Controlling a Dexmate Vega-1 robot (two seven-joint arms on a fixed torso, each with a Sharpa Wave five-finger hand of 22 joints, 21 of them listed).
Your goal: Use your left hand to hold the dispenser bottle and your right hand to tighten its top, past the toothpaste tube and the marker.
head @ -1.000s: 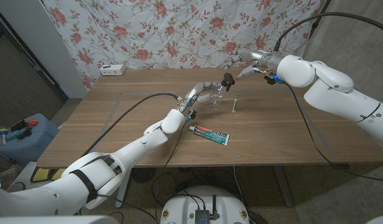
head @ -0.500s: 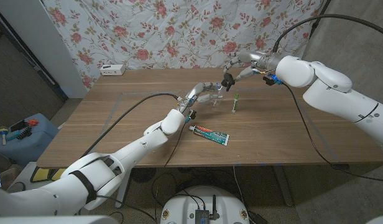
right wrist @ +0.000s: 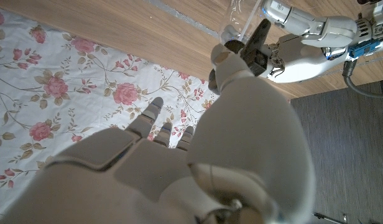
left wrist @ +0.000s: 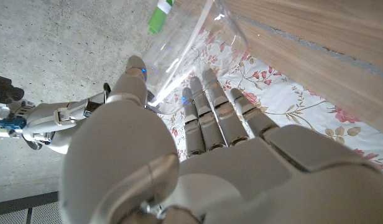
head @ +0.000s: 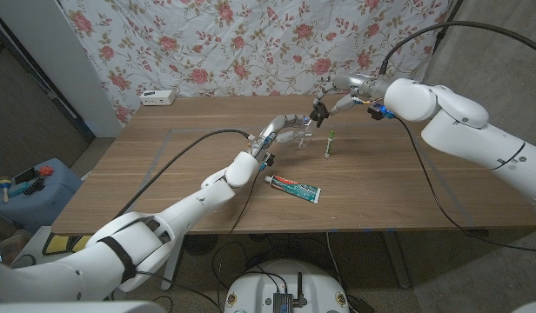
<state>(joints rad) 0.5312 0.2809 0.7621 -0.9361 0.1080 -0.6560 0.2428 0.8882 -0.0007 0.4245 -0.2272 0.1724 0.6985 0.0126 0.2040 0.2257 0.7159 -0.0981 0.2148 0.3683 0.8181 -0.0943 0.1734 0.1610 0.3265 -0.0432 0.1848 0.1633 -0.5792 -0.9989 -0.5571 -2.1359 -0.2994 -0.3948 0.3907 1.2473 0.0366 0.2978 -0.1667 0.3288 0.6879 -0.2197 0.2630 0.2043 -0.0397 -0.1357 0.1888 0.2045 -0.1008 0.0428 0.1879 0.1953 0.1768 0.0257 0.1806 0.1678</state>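
Tightening was in hand: the clear dispenser bottle (head: 300, 136) was gripped upright by the left robot hand (head: 286, 129) on the counter (head: 407, 187), beyond the toothpaste tube (head: 294, 187) and marker (head: 330, 143). Its black top (head: 318, 111) was pinched by the right robot hand (head: 328, 100). A further twist was judged necessary.

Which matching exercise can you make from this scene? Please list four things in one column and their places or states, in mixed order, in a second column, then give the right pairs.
Things:
1. dispenser bottle
2. marker
3. toothpaste tube
4. white box

Places or states:
A. lying nearest the table's front edge
B. at the far left of the table, by the flowered cloth
C. clear, held by the left hand, its black top pinched by the right hand
D. green and white, just right of the bottle

Pairs: 1-C, 2-D, 3-A, 4-B
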